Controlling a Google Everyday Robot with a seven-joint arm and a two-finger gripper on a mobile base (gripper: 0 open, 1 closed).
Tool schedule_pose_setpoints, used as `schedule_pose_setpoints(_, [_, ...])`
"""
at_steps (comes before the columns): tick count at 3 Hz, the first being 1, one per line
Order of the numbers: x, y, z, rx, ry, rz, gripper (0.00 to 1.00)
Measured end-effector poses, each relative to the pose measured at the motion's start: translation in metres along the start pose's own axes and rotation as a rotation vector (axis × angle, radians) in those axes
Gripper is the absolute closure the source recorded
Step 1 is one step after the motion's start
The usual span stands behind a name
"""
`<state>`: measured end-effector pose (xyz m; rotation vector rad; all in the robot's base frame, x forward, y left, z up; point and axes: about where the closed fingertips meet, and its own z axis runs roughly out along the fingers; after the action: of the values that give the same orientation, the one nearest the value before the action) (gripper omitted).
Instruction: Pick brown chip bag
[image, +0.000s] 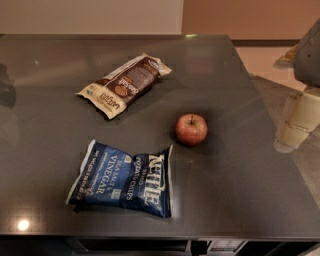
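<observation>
Where the brown chip bag (125, 85) lies: flat on the table (240, 165), apart from apple (191, 129) and blue bag (122, 177), so seemingly graspable.
Gripper (294, 125): off the right edge, idle; its state cannot be told.

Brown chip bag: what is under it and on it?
The brown chip bag lies on the dark table; nothing rests on it. Its underside is hidden. The gripper is far right, beyond the table edge.

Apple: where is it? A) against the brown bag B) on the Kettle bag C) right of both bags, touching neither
C: apple sits right of the brown chip bag and Kettle bag, gaps to both; the hand is at the right edge of view.
</observation>
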<state>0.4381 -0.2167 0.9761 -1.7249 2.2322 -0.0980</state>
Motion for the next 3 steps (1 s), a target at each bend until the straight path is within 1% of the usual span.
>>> schedule_pose_setpoints(1, [0.000,0.000,0.000,0.000,0.000,0.000,0.00])
schedule_pose_setpoints(2, [-0.009,-0.013,0.000,0.018,-0.010,-0.031,0.00])
schedule_pose_setpoints(3, [-0.028,-0.036,0.005,0.045,-0.029,-0.073,0.00])
